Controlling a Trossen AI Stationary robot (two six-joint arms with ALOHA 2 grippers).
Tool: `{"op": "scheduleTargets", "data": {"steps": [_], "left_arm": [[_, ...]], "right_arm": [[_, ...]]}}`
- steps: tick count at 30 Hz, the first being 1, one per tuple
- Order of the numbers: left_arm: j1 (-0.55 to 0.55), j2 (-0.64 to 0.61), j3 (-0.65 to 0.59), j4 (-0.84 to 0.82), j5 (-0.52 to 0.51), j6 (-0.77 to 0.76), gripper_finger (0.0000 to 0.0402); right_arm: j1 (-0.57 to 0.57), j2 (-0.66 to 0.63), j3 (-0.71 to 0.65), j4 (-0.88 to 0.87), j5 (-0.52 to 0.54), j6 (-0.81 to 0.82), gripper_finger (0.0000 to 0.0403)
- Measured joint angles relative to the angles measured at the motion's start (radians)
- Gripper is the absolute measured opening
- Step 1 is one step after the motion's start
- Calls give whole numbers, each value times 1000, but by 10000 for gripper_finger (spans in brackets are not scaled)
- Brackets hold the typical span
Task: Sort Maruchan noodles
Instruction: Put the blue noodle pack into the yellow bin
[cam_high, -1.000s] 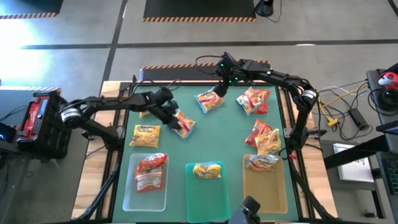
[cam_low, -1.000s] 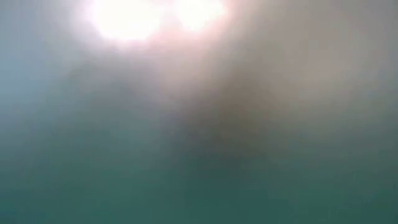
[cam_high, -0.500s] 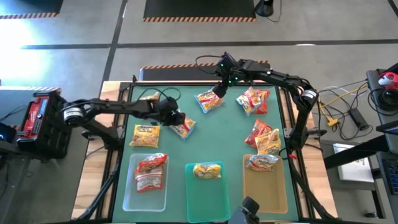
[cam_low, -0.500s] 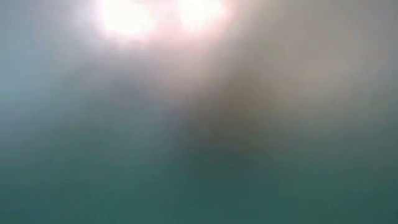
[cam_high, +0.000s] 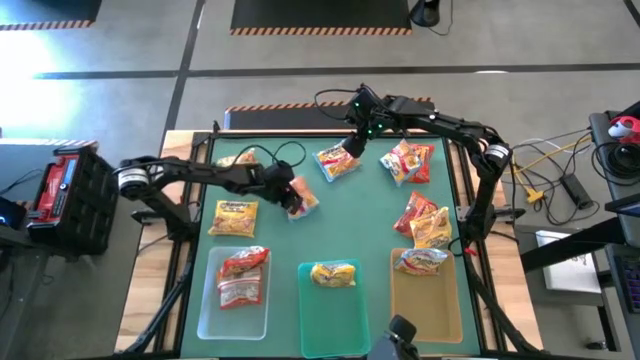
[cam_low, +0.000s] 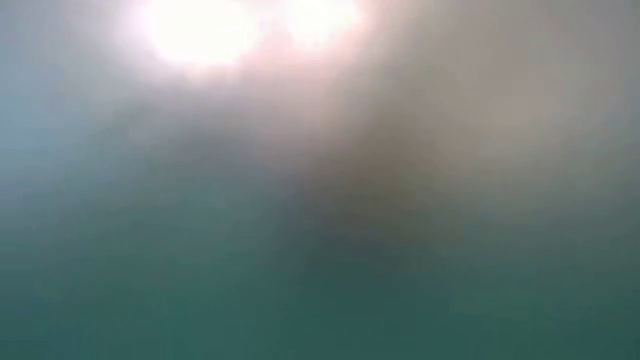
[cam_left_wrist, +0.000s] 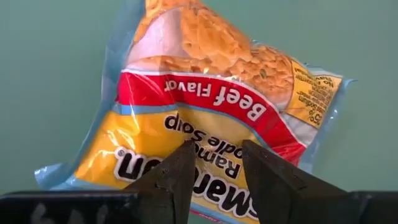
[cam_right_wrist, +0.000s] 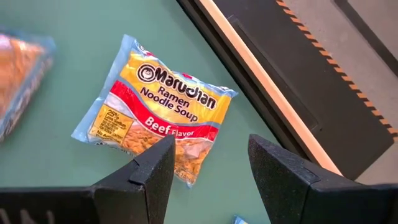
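Left tool (cam_high: 293, 203) — farther right, lower

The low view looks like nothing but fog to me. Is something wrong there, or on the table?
Yes: the low view shows only a teal-grey blur with two bright glares, no table or arms. On the table, seen from above, nothing is spilled or torn; loose noodle packets lie at odd angles, unsorted.

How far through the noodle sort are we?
Done: two red crinkly packets in the clear plastic tray, one yellow packet in the teal tray, one orange-white packet in the amber tray. In hand: left gripper at a beef-flavour packet, right gripper over another. Left: the remaining loose packets on the green mat.
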Motion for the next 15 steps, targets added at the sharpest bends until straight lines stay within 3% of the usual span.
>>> {"op": "scheduleTargets", "data": {"steps": [4,7,11,15], "left_arm": [[-2,23,-1,98,162,308,118],[-2,37,10,139,250,454,118],[1,48,58,126,246,448,118],[2,19,83,87,246,375,118]], "right_arm": [[0,0,0,0,0,-24,192],[0,0,0,1,0,-39,192],[1,0,0,2,-23,-4,192],[9,0,-4,3,-234,63,192]]}}
